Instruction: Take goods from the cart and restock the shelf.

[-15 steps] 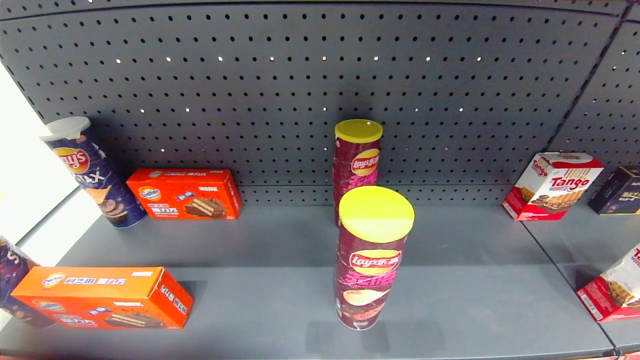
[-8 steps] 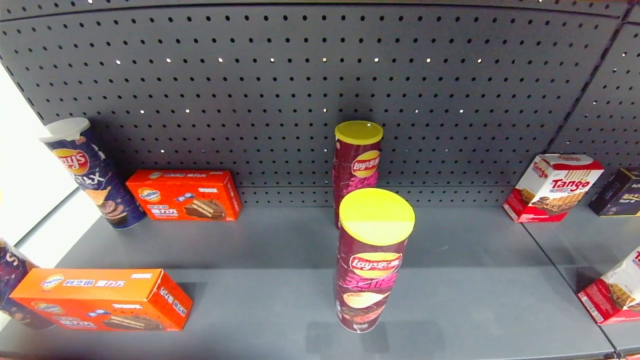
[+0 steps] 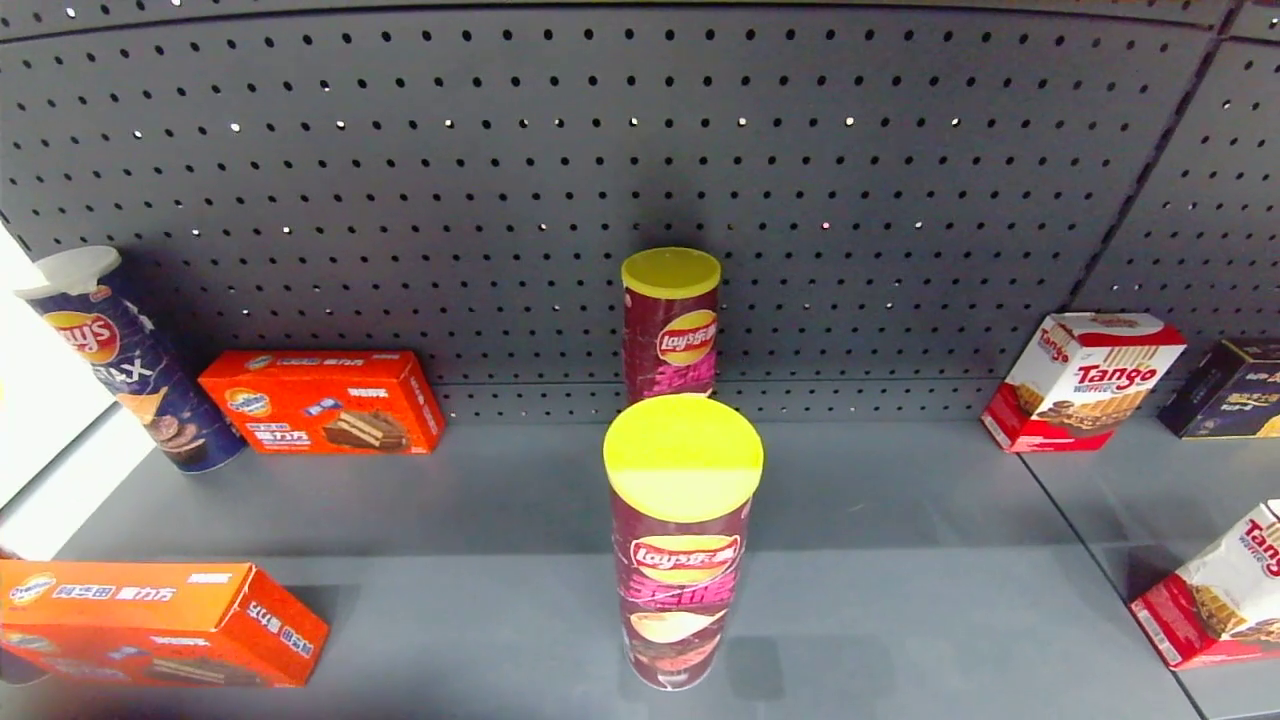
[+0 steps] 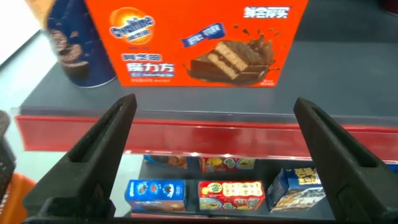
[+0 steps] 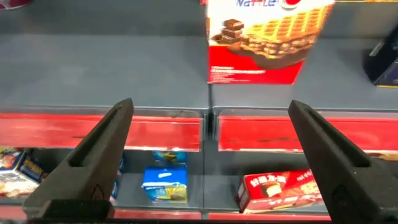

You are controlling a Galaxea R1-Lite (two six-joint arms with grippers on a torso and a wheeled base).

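Both wide open — left claw (image 4: 214, 99), right claw (image 5: 210, 104) — at the front edge, bare shelf (image 3: 900, 560) flanking the can (image 3: 683, 560).

The left gripper (image 4: 214, 99) has two matte black plastic fingers (image 4: 93, 162), each a long, flat-faced wedge that broadens from a narrow, blunt tip toward its base, with bevelled edges. The right gripper (image 5: 211, 104) carries an identical pair of plain black wedge fingers (image 5: 336, 155).
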